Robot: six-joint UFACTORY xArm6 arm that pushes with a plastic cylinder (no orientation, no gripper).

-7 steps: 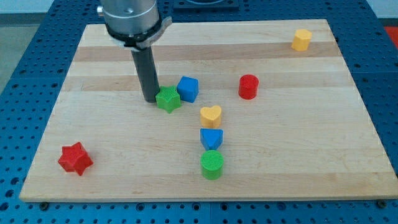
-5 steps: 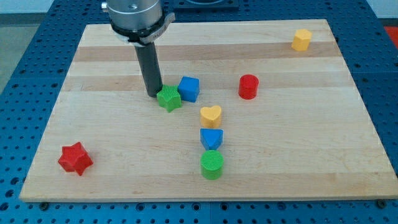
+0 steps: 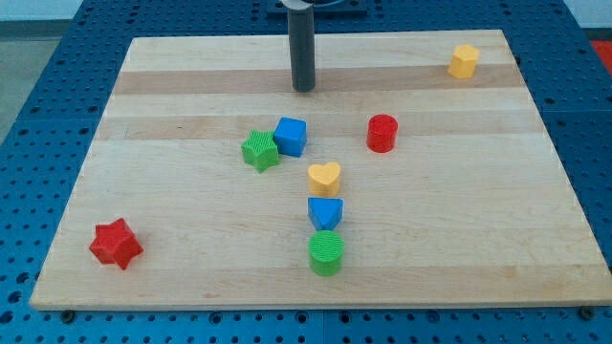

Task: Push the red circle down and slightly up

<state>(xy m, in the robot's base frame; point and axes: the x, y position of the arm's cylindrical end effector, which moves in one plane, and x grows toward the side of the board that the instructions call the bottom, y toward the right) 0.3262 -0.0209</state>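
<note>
Push not begun, I judge: my tip (image 3: 303, 89) rests on bare board w/ nothing against it, up and to the view's left of the red circle (image 3: 382, 133), well apart. Circle stands right of the blue block (image 3: 290, 136). Approach and push both left.

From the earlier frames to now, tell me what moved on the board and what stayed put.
My tip moved away from the green star, up and to the view's right; it now stands clear of every block, up-left of the red circle. Nothing was pushed: the green star, blue cube, red circle, yellow heart and the other blocks kept their places.
</note>
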